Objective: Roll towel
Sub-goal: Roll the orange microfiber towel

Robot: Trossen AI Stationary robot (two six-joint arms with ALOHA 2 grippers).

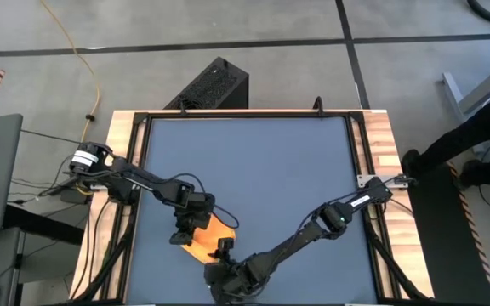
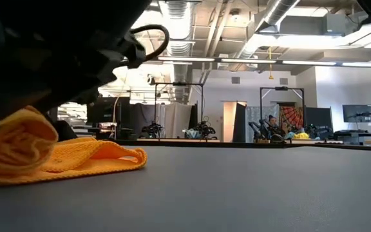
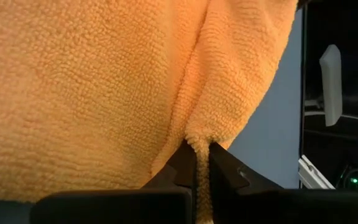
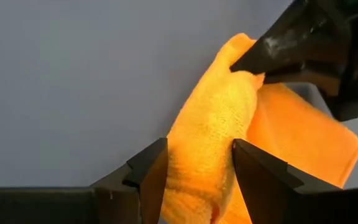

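While the towel sits near the front edge of the table, part rolled with a flat tail left over, the left gripper is pinched tight on a fold of it. The right gripper straddles the rolled end, jaws wide, squeezing nothing. It looks soft, light and floppy; I'd hold the roll itself, or it slumps open.

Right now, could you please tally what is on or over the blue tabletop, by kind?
Yellow towels: 1, the towel, partly rolled.
Robot pincers: 2, the left pincer pinching a fold of it, the right pincer astride the rolled part.
Total: 3
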